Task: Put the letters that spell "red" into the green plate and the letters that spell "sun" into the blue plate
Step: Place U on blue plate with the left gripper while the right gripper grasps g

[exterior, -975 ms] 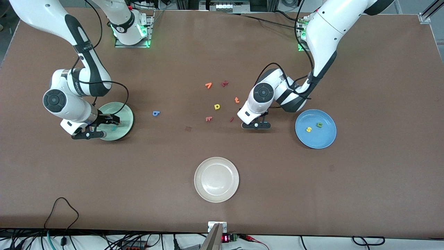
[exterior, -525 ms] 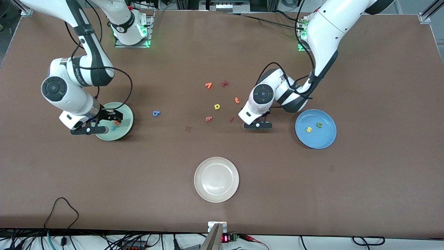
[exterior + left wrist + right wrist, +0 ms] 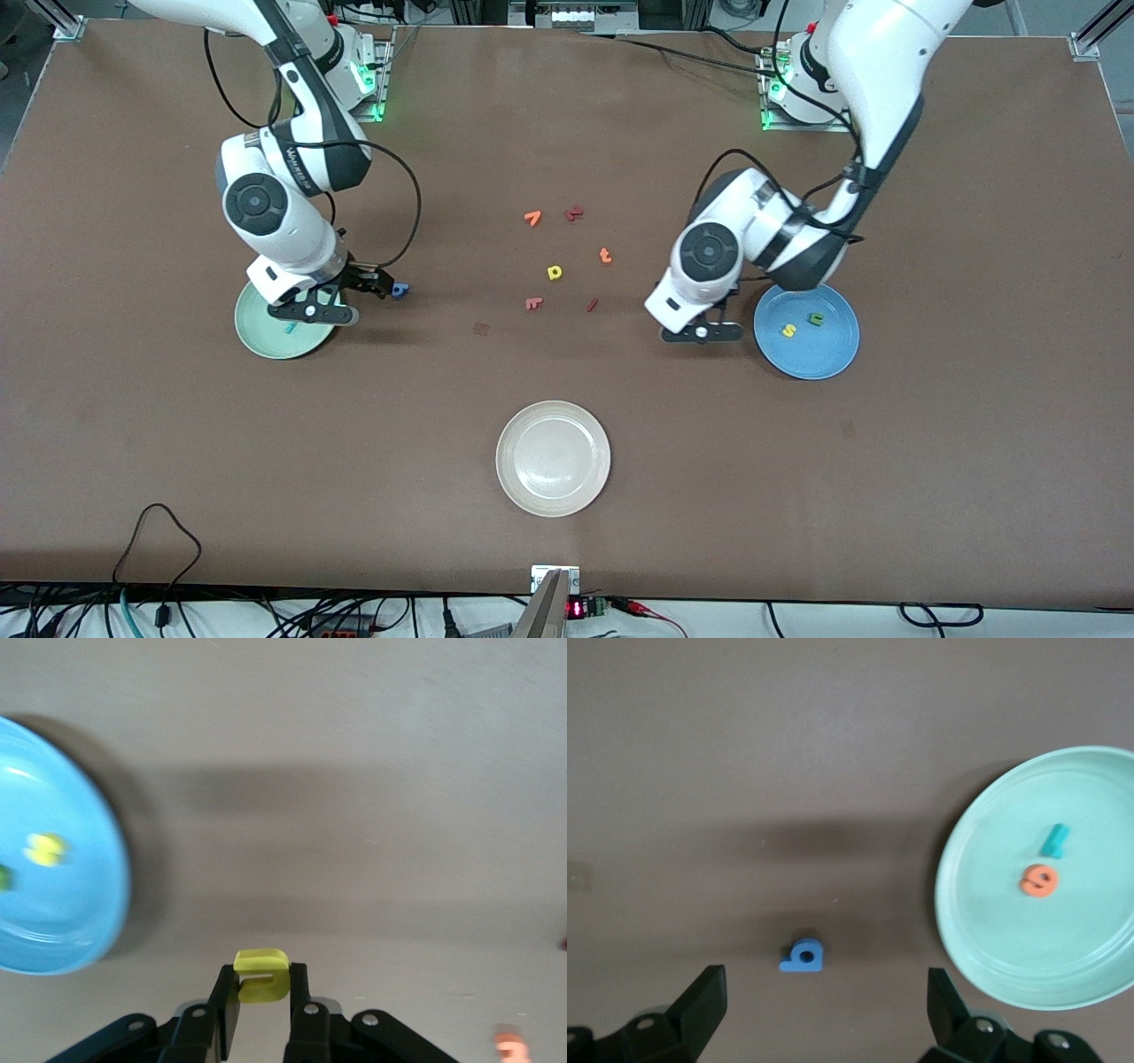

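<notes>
While the left gripper (image 3: 262, 1014) pinches the yellow u (image 3: 261, 975) by its edge, it could slip before reaching the blue plate (image 3: 833, 354) at three o'clock; the right gripper (image 3: 824, 1019), spread wide, hovers over the blue d (image 3: 803, 955).

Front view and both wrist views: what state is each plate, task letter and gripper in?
Green plate: holds teal r, orange e.
Blue plate: holds yellow s, green n.
Blue d: on table.
Left gripper: shut on yellow u.
Right gripper: open, above blue d.
</notes>
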`<state>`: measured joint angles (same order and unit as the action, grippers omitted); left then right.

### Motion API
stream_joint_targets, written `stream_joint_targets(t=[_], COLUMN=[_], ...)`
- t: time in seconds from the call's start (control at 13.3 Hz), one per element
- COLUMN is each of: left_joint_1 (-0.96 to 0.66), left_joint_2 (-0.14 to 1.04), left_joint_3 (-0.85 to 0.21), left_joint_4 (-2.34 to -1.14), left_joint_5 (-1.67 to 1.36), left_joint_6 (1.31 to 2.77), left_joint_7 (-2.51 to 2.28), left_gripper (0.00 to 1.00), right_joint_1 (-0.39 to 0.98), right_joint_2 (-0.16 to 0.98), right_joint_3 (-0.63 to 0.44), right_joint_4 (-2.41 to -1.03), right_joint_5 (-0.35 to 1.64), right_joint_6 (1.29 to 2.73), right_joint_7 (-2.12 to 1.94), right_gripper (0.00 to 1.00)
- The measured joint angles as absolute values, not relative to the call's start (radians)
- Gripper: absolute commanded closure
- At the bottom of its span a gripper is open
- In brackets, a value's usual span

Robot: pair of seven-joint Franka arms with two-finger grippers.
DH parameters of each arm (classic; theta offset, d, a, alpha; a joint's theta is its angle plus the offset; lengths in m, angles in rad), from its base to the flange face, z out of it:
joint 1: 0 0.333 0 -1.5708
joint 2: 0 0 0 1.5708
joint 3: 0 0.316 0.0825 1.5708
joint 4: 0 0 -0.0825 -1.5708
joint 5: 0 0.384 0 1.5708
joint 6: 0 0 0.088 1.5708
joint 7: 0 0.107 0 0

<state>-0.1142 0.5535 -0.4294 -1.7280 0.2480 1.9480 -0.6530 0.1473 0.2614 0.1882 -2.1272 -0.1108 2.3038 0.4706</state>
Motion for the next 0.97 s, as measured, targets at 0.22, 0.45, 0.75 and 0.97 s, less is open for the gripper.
stream_joint_targets(t=[0.22, 0.45, 0.75, 0.97], left_joint_1=[0.020, 0.144, 0.170, 0.197], left_joint_2=[0.524, 0.523, 0.569, 0.612], left_joint_3=[-0.425, -0.420, -0.421, -0.420], left_joint_4=[-1.725, -1.744, -1.772, -1.806], left_joint_5=[0.251, 0.251, 0.322, 0.361], left_joint_6=[1.880, 1.868, 1.902, 2.006], left_joint_7=[-0.477, -0.357, -0.342, -0.342], left_gripper=[0.87, 0.85, 0.83, 0.74], right_joint_1=[0.167, 0.176, 0.189, 0.194], right_joint_2=[0.308, 0.352, 0.387, 0.404], right_joint_3=[0.188, 0.188, 0.188, 0.188], right_joint_4=[-2.181, -2.208, -2.211, -2.219], right_joint_5=[-0.111, -0.111, -0.111, -0.111], right_joint_6=[2.420, 2.467, 2.472, 2.492], right_joint_7=[0.488, 0.489, 0.490, 0.490], right_gripper=[0.00, 0.00, 0.00, 0.04])
